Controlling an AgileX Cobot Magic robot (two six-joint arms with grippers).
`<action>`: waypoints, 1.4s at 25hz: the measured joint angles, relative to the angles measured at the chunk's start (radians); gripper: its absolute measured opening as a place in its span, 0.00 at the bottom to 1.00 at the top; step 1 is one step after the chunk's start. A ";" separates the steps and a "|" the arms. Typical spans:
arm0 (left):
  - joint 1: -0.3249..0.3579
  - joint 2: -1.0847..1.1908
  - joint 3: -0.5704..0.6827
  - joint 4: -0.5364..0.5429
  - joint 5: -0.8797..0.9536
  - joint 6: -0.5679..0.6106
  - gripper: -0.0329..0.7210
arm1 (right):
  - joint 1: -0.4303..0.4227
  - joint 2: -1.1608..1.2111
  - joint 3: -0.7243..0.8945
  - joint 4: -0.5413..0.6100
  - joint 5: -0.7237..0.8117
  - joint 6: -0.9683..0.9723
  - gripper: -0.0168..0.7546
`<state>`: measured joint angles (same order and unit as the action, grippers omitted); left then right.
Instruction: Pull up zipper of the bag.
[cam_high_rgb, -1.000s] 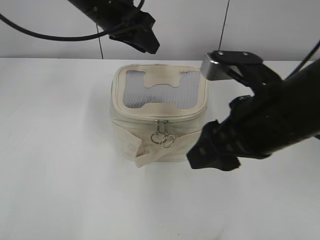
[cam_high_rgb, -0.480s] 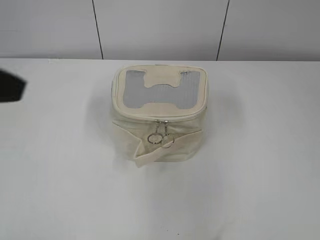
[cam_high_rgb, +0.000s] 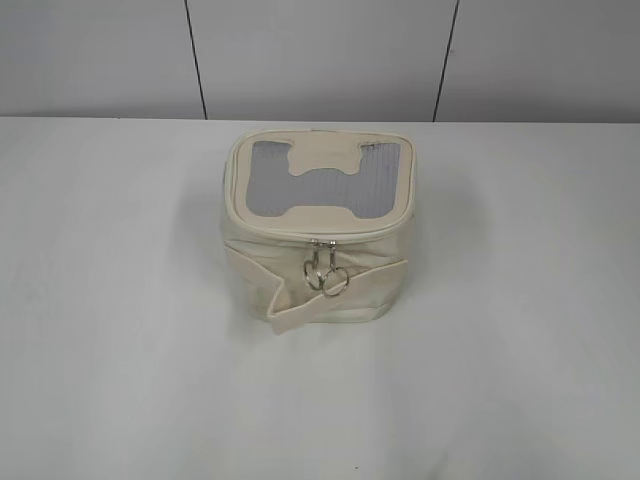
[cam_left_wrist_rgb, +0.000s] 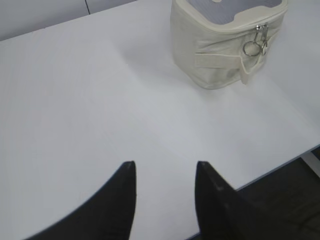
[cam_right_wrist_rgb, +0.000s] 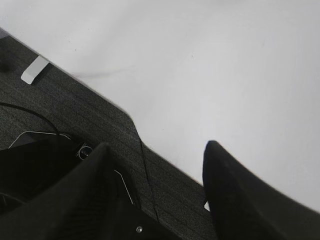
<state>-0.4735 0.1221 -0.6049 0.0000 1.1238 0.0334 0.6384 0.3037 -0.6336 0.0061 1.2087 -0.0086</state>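
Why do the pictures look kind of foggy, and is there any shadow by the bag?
Exterior view: soft and slightly hazy, with a faint shadow around the bag on the table. Left wrist view: the left end effector is a dark, blurry shape; the bag is sharper. Right wrist view: the right end effector is dark and blurred.

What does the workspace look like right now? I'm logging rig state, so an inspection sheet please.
Surface: white table, bare around the bag.
Job's things: bag upright at centre; zipper looks shut along the front rim, two ring pulls hanging together.
Clutter: nothing seen.
Grippers: left gripper open, near the table edge; right gripper open, over the table edge.
Cables: black cable on the dark floor.
Surroundings: panelled wall behind.
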 joint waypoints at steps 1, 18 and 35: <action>0.000 -0.031 0.012 0.000 0.015 -0.002 0.46 | 0.000 -0.028 0.024 0.000 0.000 0.000 0.62; 0.000 -0.129 0.069 0.000 -0.068 -0.003 0.53 | 0.000 -0.264 0.130 0.005 -0.161 -0.004 0.65; 0.317 -0.129 0.069 -0.006 -0.068 -0.003 0.38 | -0.328 -0.267 0.135 0.006 -0.163 -0.004 0.62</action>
<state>-0.1565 -0.0066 -0.5358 -0.0061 1.0555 0.0303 0.3101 0.0368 -0.4991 0.0120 1.0454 -0.0124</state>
